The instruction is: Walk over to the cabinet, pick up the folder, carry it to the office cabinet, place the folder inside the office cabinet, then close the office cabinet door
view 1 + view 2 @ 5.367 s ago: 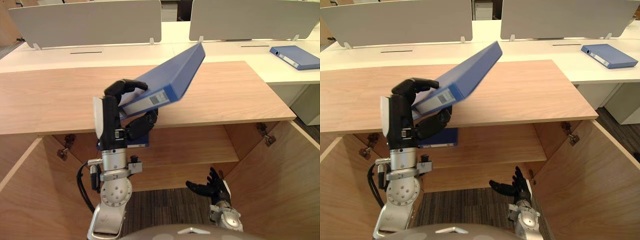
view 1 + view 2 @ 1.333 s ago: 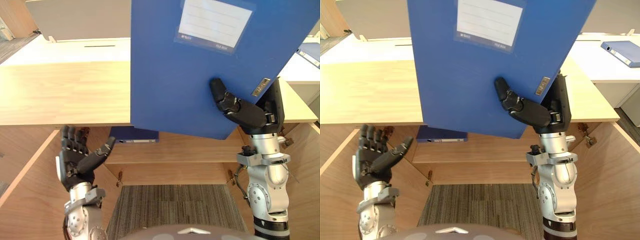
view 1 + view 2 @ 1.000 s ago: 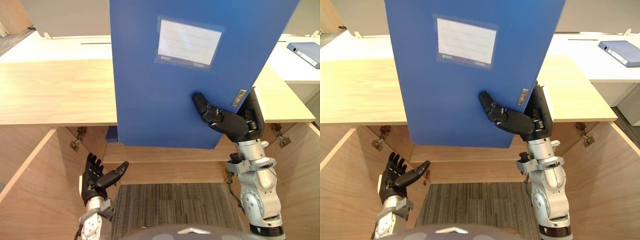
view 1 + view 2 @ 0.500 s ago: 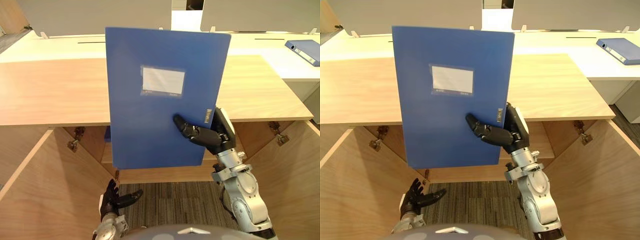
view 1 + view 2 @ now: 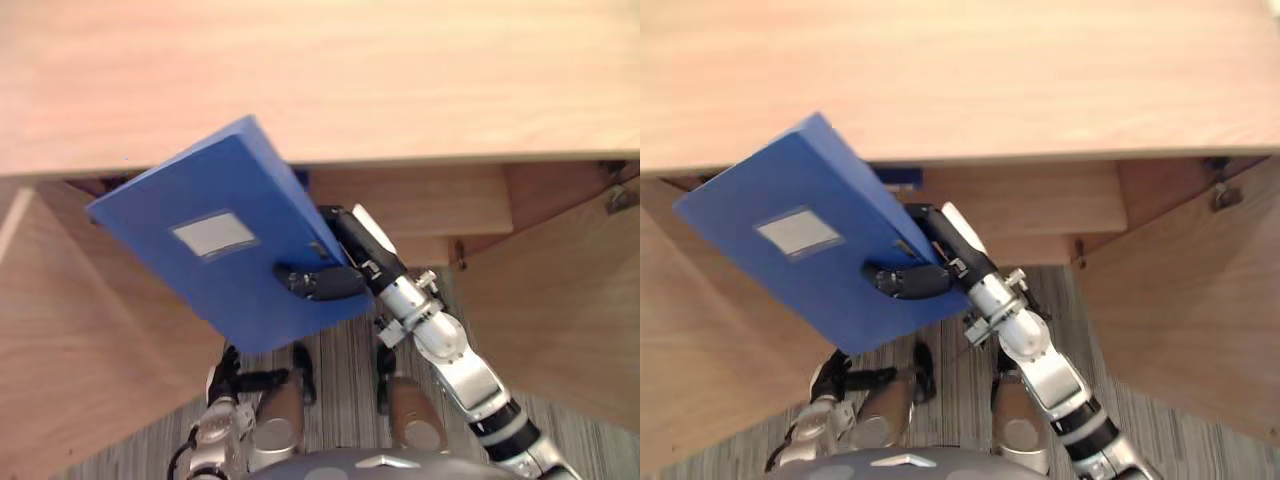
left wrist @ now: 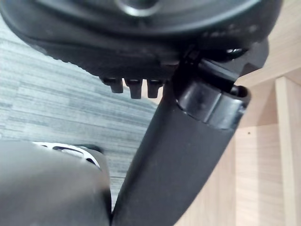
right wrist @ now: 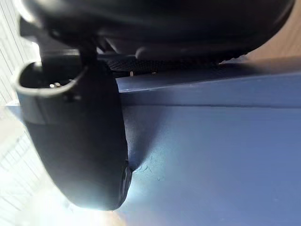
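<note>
The left hand [image 5: 232, 380] hangs low, fingers loosely spread. The right hand [image 5: 342, 274] pinches the flat blue plastic folder [image 5: 215, 250], which is tilted before the open light-wood office cabinet [image 5: 400, 90]. Placing is under way. The next move probably calls for levelling the folder and sliding it inside.

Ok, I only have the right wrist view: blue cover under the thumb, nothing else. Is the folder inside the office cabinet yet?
Observer: Not yet. The right robot hand holds the folder tilted, one corner overlapping the front edge of the cabinet top.
Operator: Is the shelf free?
Observer: No, a second blue folder lies on the shelf, mostly hidden behind the held one.
Operator: And the left robot hand?
Observer: The left robot hand hangs open, low near the floor, apart from the folder.
</note>
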You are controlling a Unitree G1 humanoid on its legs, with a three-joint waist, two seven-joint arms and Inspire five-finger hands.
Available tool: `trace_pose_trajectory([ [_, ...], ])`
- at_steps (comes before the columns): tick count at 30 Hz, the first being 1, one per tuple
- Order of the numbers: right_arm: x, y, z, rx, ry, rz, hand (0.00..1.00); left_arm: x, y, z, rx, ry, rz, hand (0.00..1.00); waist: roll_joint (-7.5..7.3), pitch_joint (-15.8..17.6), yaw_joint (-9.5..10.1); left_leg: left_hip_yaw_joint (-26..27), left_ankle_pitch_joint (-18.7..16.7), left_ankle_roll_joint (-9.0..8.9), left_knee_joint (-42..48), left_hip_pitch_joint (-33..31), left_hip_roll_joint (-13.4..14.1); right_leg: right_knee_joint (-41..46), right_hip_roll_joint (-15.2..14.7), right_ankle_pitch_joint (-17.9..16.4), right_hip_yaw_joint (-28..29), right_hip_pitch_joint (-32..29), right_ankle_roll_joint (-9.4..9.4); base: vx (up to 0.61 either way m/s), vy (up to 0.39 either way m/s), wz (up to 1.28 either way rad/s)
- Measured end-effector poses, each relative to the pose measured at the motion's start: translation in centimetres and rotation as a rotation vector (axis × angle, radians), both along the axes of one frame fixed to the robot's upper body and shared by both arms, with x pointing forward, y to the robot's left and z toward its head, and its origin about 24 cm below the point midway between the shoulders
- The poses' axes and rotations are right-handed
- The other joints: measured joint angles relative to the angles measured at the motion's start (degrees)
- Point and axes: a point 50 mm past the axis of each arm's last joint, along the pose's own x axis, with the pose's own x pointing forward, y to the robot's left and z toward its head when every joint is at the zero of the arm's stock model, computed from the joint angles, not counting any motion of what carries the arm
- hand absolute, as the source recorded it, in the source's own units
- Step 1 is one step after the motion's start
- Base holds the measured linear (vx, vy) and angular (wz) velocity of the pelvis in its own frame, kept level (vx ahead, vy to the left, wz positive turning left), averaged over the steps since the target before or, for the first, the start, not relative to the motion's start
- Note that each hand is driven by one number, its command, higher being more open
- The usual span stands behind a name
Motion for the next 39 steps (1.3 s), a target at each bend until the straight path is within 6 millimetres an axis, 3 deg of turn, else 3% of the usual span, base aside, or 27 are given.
trace_pose_trajectory([
  [2, 0.6, 0.1, 0.2, -0.102, -0.066, -0.004, 0.00, 1.8, -0.1, 0.9, 0.010, -0.071, -0.017, 1.00, 0.64, 2.2, 0.23, -0.7, -1.0, 0.03, 5.0, -6.1, 0.6, 5.6, -0.1, -1.4, 0.0, -6.3, -0.09, -0.23, -0.013, 0.06],
  [7, 1.8, -0.8, 1.1, -0.264, -0.202, -0.062, 0.00, 4.4, 0.0, 3.0, 0.012, -0.202, -0.009, 1.00, 0.69, 4.1, 0.66, -1.2, -2.5, -0.15, 13.6, -18.7, 2.0, 15.2, 0.1, -3.0, 0.8, -19.7, -0.19, -0.24, -0.019, -0.02],
  [12, 2.6, -1.1, 2.0, -0.262, -0.248, -0.101, 0.00, 6.3, -0.1, 4.5, 0.014, -0.284, 0.001, 1.00, 0.38, 5.1, 0.80, -2.0, -3.5, -0.15, 19.5, -26.1, 3.4, 21.4, 0.4, -4.2, 0.9, -27.2, -0.51, -0.13, -0.017, -0.02],
  [15, 3.1, -1.2, 3.3, -0.226, -0.289, -0.131, 0.00, 8.1, -0.4, 6.1, 0.016, -0.361, 0.007, 1.00, -0.24, 5.5, 1.16, -3.2, -4.1, -0.12, 23.9, -32.2, 4.0, 26.3, 0.4, -5.7, 0.3, -33.0, -0.66, -0.11, -0.028, 0.11],
  [17, 3.6, -1.8, 4.4, -0.166, -0.301, -0.170, 0.00, 9.7, -0.4, 8.2, 0.024, -0.444, 0.007, 1.00, -0.77, 6.7, 1.55, -4.4, -4.3, -0.09, 27.1, -37.1, 4.0, 30.3, 0.1, -6.7, -0.2, -37.7, -1.03, -0.08, -0.033, 0.18],
  [19, 3.6, -2.7, 6.0, -0.071, -0.322, -0.215, 0.00, 9.1, -0.6, 10.7, 0.044, -0.560, 0.003, 1.00, -1.22, 7.6, 1.70, -5.5, -4.9, -0.04, 30.1, -41.3, 4.1, 33.6, -0.1, -7.8, -0.5, -41.4, -1.12, -0.05, -0.019, 0.14],
  [22, 3.6, -4.5, 7.8, 0.096, -0.329, -0.296, 0.00, 7.2, -1.0, 12.5, 0.045, -0.655, -0.013, 1.00, -1.26, 8.3, 2.60, -6.0, -6.0, -0.27, 33.0, -44.2, 4.2, 36.8, -0.3, -9.3, -0.5, -44.4, -1.18, -0.01, -0.005, 0.06],
  [26, 3.7, -7.8, 9.8, 0.396, -0.320, -0.413, 0.00, 5.5, -0.8, 13.0, 0.046, -0.682, -0.004, 1.00, -1.12, 8.4, 4.67, -6.2, -7.1, -0.82, 36.0, -46.6, 4.0, 41.3, -0.7, -11.5, -0.2, -47.5, -1.80, 0.01, -0.033, 0.06],
  [29, 3.8, -8.8, 10.4, 0.495, -0.309, -0.423, 0.00, 5.2, -0.9, 13.2, 0.033, -0.695, -0.012, 1.00, -1.10, 8.4, 4.81, -6.9, -7.7, -1.05, 38.0, -48.3, 4.2, 43.6, -0.7, -12.8, -0.4, -49.2, -2.11, 0.02, -0.037, 0.05],
  [31, 3.9, -10.1, 11.4, 0.645, -0.295, -0.432, 0.00, 5.5, -1.7, 14.5, 0.001, -0.763, -0.023, 1.00, -0.82, 8.5, 4.94, -7.6, -8.8, -1.48, 41.0, -50.5, 4.5, 47.1, -0.7, -14.3, -0.5, -51.5, -2.54, 0.00, -0.008, 0.03],
  [39, 5.3, -12.5, 14.2, 0.954, -0.274, -0.397, 0.00, 5.6, -1.7, 15.5, -0.005, -0.809, -0.022, 1.00, 0.18, 8.7, 4.99, -8.7, -9.4, -2.12, 43.3, -52.1, 5.0, 49.5, -0.2, -15.1, -0.9, -52.8, -2.99, -0.03, 0.033, -0.01],
])
